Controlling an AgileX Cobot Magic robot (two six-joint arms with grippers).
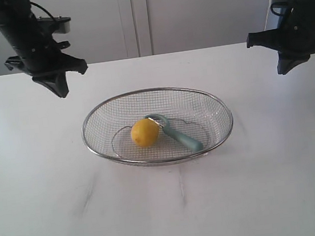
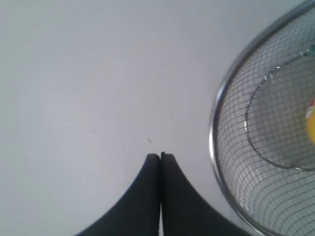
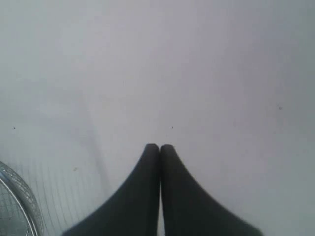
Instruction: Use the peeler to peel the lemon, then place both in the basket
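Observation:
The silver wire basket [image 1: 95,146] stands in the middle of the white table. Inside it lies the yellow lemon [image 1: 145,133], and the teal-handled peeler [image 1: 181,137] rests right beside it, its metal head against the fruit. My left gripper [image 1: 60,88] hangs shut and empty above the table, back left of the basket. My right gripper [image 1: 285,68] hangs shut and empty at the back right. The left wrist view shows the shut fingertips [image 2: 160,156] over bare table, with the basket rim [image 2: 215,147] and a sliver of lemon [image 2: 311,125] beside them. A bit of basket rim [image 3: 19,191] shows beside the right gripper [image 3: 159,146].
A white wall with cabinet panels [image 1: 133,17] runs behind the table's far edge. White tabletop [image 1: 168,208] spreads in front of the basket and to both sides of it.

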